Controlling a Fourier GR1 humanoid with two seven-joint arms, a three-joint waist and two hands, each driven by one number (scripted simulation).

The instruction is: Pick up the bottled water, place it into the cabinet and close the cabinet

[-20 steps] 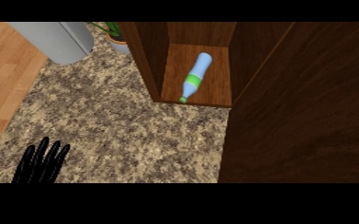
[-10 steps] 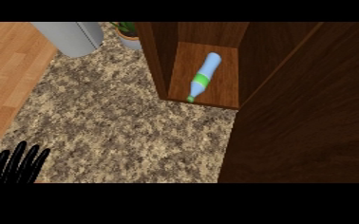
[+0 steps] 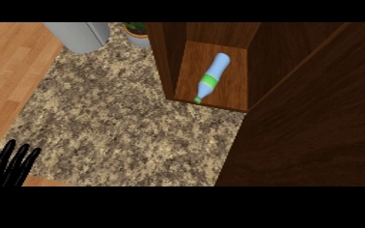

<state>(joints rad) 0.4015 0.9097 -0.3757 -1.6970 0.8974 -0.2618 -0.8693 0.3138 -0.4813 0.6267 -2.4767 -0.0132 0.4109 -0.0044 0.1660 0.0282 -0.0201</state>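
The bottled water [image 3: 212, 77] lies on its side on the floor of the cabinet [image 3: 171, 63]. Its green cap points toward the front edge of that floor, close to the left wall, and its pale blue base points toward the back. A green band wraps its middle. The cabinet stands at the counter's [image 3: 121, 121] far edge, and its door [image 3: 306, 125] is swung open, a broad dark panel over the counter's right side. No hand touches the bottle. The left hand [image 3: 16, 162] shows at the counter's near left corner, well apart from the cabinet, its black fingers straight and spread upward, holding nothing. At the far left corner stand a grey container [image 3: 78, 35] and, just beside it, a potted plant [image 3: 137, 31].
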